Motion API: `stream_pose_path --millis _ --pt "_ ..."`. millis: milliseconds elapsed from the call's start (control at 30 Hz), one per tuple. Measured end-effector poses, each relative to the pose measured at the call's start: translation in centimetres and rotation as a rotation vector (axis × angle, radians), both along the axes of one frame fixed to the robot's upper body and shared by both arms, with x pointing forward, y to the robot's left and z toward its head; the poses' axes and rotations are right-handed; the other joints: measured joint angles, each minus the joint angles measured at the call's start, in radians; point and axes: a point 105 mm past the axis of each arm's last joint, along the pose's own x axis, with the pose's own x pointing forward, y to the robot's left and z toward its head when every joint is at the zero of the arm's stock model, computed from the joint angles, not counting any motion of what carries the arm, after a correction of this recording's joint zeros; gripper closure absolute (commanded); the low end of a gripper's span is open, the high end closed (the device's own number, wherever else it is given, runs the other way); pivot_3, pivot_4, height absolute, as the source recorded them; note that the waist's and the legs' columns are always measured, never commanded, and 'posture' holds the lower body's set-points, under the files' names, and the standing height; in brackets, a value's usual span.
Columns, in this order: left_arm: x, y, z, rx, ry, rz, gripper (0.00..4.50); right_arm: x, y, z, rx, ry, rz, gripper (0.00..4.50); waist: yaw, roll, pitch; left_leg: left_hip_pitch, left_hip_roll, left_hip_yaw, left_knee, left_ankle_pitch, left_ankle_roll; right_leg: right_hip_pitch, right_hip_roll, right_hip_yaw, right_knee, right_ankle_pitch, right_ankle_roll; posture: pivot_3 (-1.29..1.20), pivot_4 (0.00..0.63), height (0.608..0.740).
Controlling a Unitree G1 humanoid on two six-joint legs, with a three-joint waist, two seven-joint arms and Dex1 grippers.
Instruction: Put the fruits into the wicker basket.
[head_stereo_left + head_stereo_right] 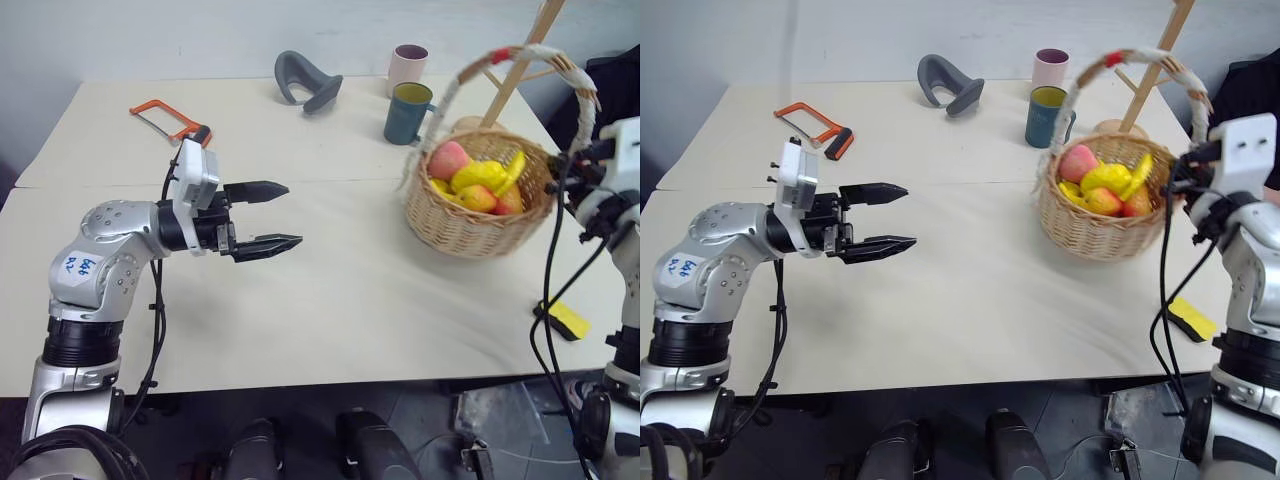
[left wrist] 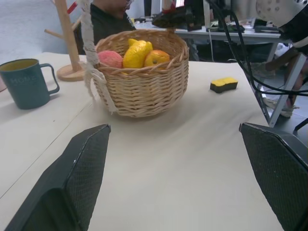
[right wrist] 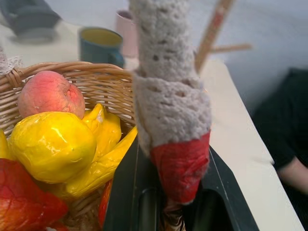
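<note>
My left tool hangs over the desk, fingers apart, empty. Wicker basket sits right, fruits inside, lower ones hidden. My right tool is clamped on its handle, fingertips cut off.

Fruits lie in the wicker basket, mugs behind it.

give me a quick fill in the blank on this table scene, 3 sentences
1. The fruits lie in the ____.
2. The right gripper is shut on the basket's ____.
3. The left gripper's fingers are ____.

Missing words: basket; handle; open
</note>
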Motion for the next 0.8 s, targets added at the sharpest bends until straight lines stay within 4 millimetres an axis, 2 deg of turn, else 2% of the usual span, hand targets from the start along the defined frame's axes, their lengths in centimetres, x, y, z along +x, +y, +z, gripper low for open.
stream_pose_path --millis 33,133,300,333,400,433,500,567,600,700,800 --pt "0.1 -0.1 0.1 -0.002 -0.002 -0.005 0.0 -0.1 -0.4 -0.8 0.012 0.012 -0.008 3.57 -0.001 0.0 0.0 0.002 0.0 0.001 -0.001 0.0 0.0 0.002 0.0 0.001 0.0 0.0 0.0 0.0 0.15 0.74" --pt "0.3 -0.3 -0.1 -0.003 0.0 -0.017 0.0 -0.6 -0.8 -2.2 0.02 0.023 0.0 2.72 -0.005 0.0 0.0 0.005 0.0 0.003 -0.001 0.0 0.0 0.003 0.0 0.003 0.0 0.0 0.0 0.0 0.15 0.74" --pt "0.7 -0.8 -0.3 0.001 0.003 -0.042 0.0 -2.6 -1.5 -4.1 -0.032 0.084 0.014 0.95 0.004 0.0 0.0 0.005 0.0 0.003 -0.002 0.0 0.0 0.004 0.0 0.004 0.0 -0.001 0.001 0.0 0.15 0.74" --pt "0.8 -0.7 -0.3 0.001 0.007 -0.042 0.0 -3.1 -1.5 -4.2 -0.036 0.085 0.019 0.52 0.005 0.0 0.0 0.006 0.0 0.003 -0.001 0.0 0.0 0.004 0.0 0.004 0.0 -0.001 0.001 0.0 0.15 0.74" --pt "0.9 -0.8 -0.5 0.001 0.01 -0.048 0.0 -4.3 -1.7 -4.0 -0.04 0.088 0.024 0.02 0.007 0.0 0.0 0.006 0.0 0.003 -0.001 0.0 0.0 0.005 0.0 0.004 0.0 0.0 0.001 0.0 0.15 0.74" --pt "1.0 -1.0 -0.4 0.006 0.006 -0.057 0.0 -5.5 -2.0 -4.3 -0.06 0.115 0.038 0.02 0.009 0.0 0.0 0.006 0.0 0.003 -0.001 0.0 0.0 0.005 0.0 0.004 0.0 -0.001 0.001 0.0 0.15 0.74" --pt "0.9 -1.2 -0.7 0.041 -0.02 -0.068 0.0 -9.7 -2.6 -4.4 -0.109 0.228 0.115 0.02 0.033 0.002 0.0 0.006 -0.003 0.0 -0.003 0.0 0.0 0.007 0.0 0.004 -0.002 -0.002 0.005 0.0 0.15 0.74" --pt "1.1 -0.9 -1.0 0.064 -0.026 -0.057 0.0 -12.4 -3.3 -2.8 -0.09 0.271 0.155 0.02 0.034 0.002 0.0 0.008 -0.003 0.0 -0.003 -0.001 0.001 0.011 0.0 0.005 -0.004 -0.002 0.005 0.0 0.15 0.74" --pt "1.2 -0.8 -1.2 0.067 -0.019 -0.062 0.0 -13.8 -3.5 -1.2 -0.075 0.276 0.184 0.02 0.031 0.002 0.0 0.011 -0.003 0.001 -0.002 -0.002 0.003 0.015 0.0 0.006 -0.006 -0.001 0.006 0.0 0.15 0.74" --pt "0.9 -0.9 -1.3 0.068 -0.017 -0.089 0.0 -16.3 -3.5 1.4 -0.069 0.296 0.247 0.02 0.016 -0.002 0.002 0.024 -0.001 -0.001 -0.006 -0.009 0.011 0.032 0.001 0.003 -0.02 0.001 0.006 0.0 0.15 0.74" --pt "0.6 -0.4 -0.9 0.061 -0.02 -0.107 0.0 -17.2 -3.8 2.7 -0.02 0.301 0.265 0.02 0.004 -0.004 0.001 0.029 -0.002 -0.001 -0.012 -0.009 0.013 0.038 -0.002 0.001 -0.027 0.003 0.006 0.0 0.15 0.74"
